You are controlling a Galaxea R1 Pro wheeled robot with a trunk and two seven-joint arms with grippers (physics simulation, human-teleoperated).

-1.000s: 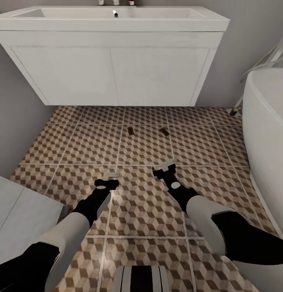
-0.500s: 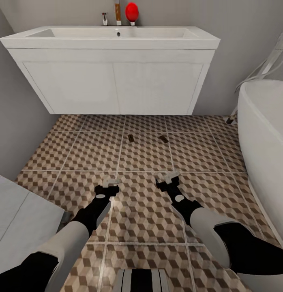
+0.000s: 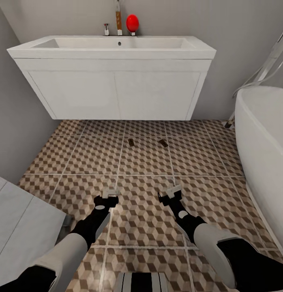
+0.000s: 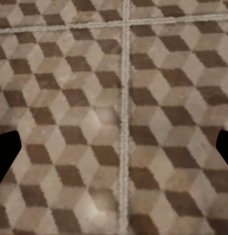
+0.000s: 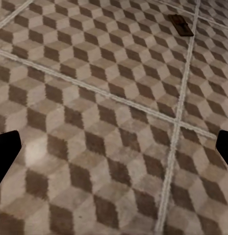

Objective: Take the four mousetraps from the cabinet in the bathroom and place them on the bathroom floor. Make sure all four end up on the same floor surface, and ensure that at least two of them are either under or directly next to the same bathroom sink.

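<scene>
1. The left end effector [image 3: 110, 192] hung low over the bathroom floor [image 3: 76, 154], short of the bathroom sink [image 3: 113, 48]; its fingers were spread with nothing between them.
2. Two mousetraps [image 3: 131, 142] lay flat on the tiles just in front of the sink's vanity, one [image 3: 163, 142] a little right of the other.
3. The right end effector [image 3: 172, 190] was likewise spread wide and empty, facing a trap [image 5: 180, 24].
4. With two traps placed by the sink, the remaining two likely needed fetching; turning the base slowly would avoid clipping the bathtub [image 3: 263, 134].
</scene>
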